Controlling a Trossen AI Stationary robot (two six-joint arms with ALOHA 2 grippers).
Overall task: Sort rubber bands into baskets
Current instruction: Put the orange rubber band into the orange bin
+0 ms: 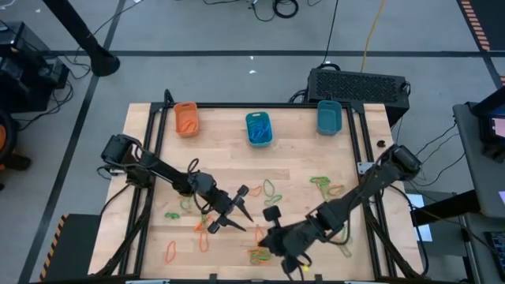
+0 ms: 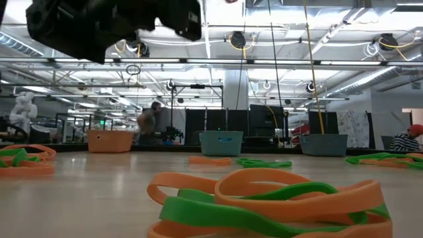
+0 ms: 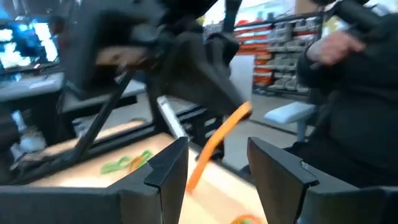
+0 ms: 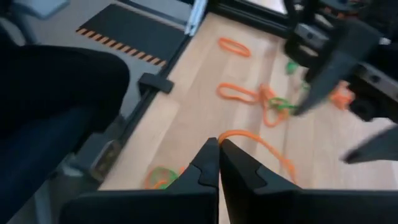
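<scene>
The left gripper [image 1: 237,207] hangs open over the front-left of the table [image 1: 237,162] with nothing in it, loose bands [image 1: 171,252] scattered around it. To its right, near the front edge, the right gripper [image 4: 218,160] is pinched shut on an orange band [image 4: 267,146], a grip only the wrist views show. At the back stand the orange basket [image 1: 186,118] and two teal baskets [image 1: 258,128], with a black box [image 1: 359,83] behind the table.
</scene>
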